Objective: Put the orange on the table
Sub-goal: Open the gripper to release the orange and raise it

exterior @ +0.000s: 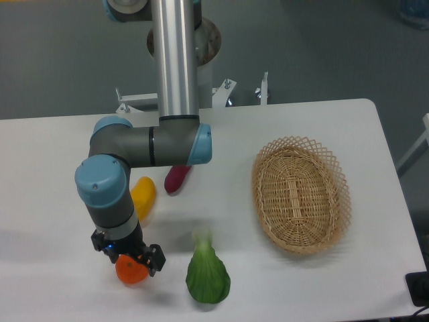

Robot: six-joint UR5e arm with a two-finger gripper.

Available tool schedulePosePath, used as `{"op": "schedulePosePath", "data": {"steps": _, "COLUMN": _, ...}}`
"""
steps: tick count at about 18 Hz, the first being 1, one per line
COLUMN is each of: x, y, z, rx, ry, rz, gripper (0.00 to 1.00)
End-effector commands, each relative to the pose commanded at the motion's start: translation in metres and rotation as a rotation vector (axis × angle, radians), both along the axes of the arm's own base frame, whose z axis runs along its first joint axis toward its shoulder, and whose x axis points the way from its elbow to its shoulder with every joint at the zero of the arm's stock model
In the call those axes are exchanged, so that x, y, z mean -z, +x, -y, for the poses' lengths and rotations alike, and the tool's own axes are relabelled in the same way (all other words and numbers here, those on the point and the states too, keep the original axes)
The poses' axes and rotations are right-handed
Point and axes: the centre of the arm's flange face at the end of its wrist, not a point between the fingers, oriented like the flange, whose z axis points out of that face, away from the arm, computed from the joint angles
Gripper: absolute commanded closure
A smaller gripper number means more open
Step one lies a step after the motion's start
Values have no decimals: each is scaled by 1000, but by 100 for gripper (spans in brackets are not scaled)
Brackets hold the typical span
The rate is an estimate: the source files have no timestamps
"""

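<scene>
Fixed camera, overhead view
My gripper (133,263): pointed straight down near the front-left part of the table, my wrist and forearm covering most of it from above.
My fingers: opened, letting go of the orange, one dark finger (155,257) showing at the fruit's right side.
Orange (131,271): released, only its lower half visible below the gripper body; whether it touches the tabletop I cannot tell.
Table (60,161): white, with rounded corners, carrying everything listed below.
Yellow-orange fruit (143,194): elongated, lying on the table just behind my gripper, partly hidden by my arm.
Dark red vegetable (177,178): elongated, lying to the right of the yellow-orange fruit, its upper end under my elbow joint.
Green leafy vegetable (207,275): lying just right of the orange, pale stalk end pointing away from the front edge, apart from my fingers.
Wicker basket (301,194): oval, well apart to the right, nothing visible inside.
</scene>
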Motion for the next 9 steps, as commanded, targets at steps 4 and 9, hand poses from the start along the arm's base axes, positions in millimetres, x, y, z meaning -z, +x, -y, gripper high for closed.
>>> {"op": "schedulePosePath", "data": {"steps": 4, "x": -38, "y": -27, "z": 20, "rx": 85, "ry": -6, "rz": -42, "gripper": 0}}
{"op": "schedulePosePath", "data": {"steps": 9, "x": -53, "y": -53, "z": 43, "rx": 104, "ry": -40, "rz": -40, "gripper": 0}}
